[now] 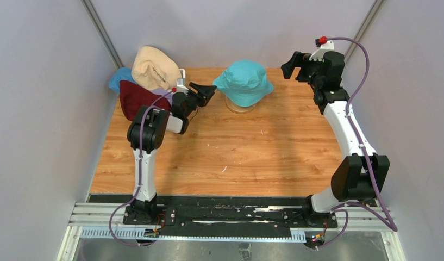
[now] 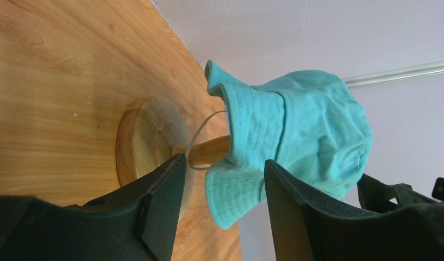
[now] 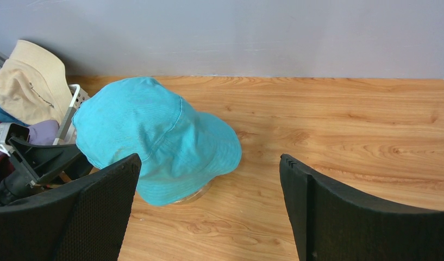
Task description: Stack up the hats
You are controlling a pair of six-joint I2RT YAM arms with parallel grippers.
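Plainly, the next hat lay in the heap left of the wooden stand, so the left gripper, jaws apart and empty beside that stand, would best withdraw without snagging the brim. The teal hat sat on the stand, crown up, brim drooping unevenly; the right gripper hung wide open to its right.

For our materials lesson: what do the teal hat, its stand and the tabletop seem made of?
Teal hat: soft matte cloth, likely cotton; stitched rows ring its floppy brim.
Stand: smooth light wood; grain shows on its round base.
Tabletop: wood or wood-look laminate; streaky grain, slight sheen.
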